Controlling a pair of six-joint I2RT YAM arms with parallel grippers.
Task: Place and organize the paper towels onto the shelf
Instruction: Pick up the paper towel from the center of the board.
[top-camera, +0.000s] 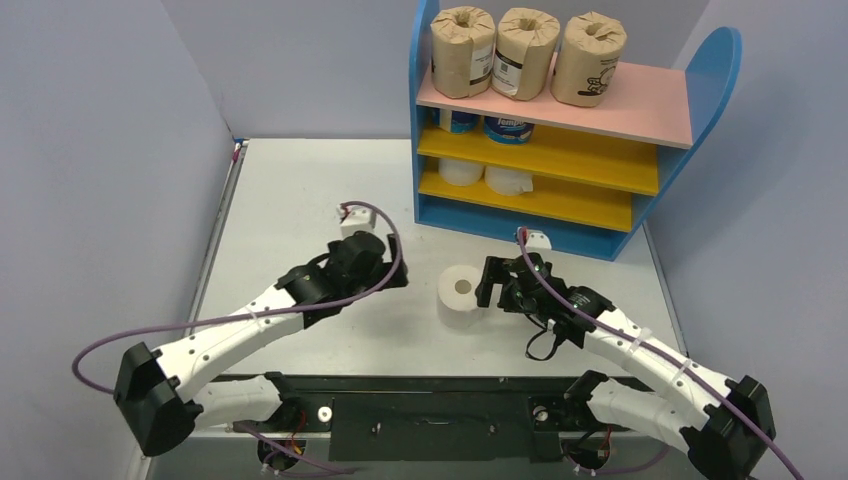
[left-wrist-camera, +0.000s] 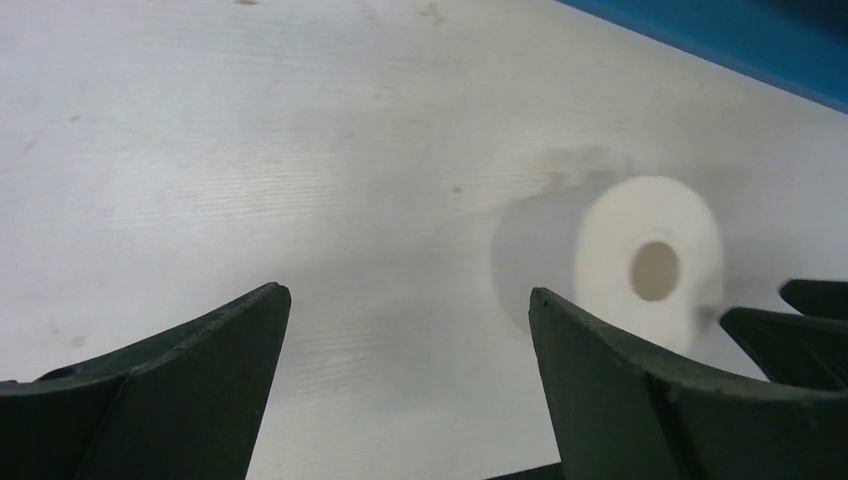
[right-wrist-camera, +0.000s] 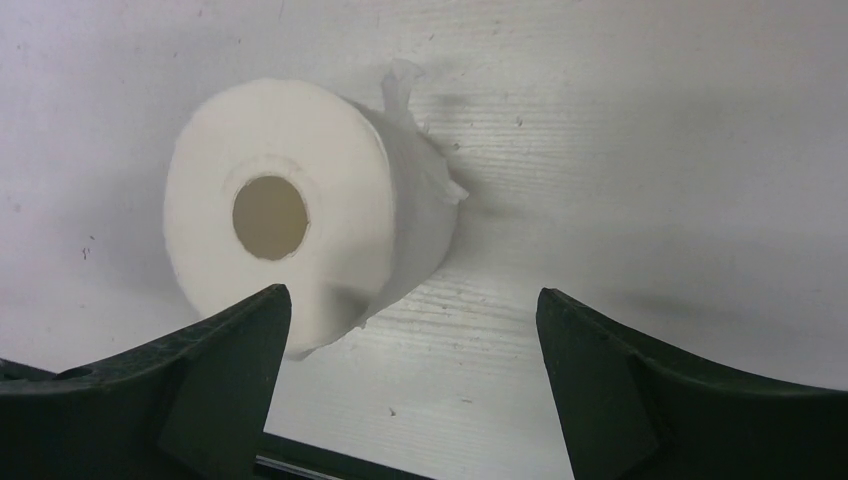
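One plain white roll (top-camera: 461, 293) stands on end on the tabletop (top-camera: 300, 200), core hole up, in front of the shelf (top-camera: 712, 70), a ragged sheet edge loose on its side. It sits between the two arms. Left fingers (left-wrist-camera: 200, 385) released, spread wide, nothing between them, roll off to their right. Right fingers (right-wrist-camera: 620, 385) also spread wide and empty, roll just beyond the left one. On the shelf: three brown-wrapped rolls (top-camera: 526, 55) on the pink top board, two blue-and-white rolls (top-camera: 508, 128) on the upper yellow board, two white rolls (top-camera: 508, 180) on the lower.
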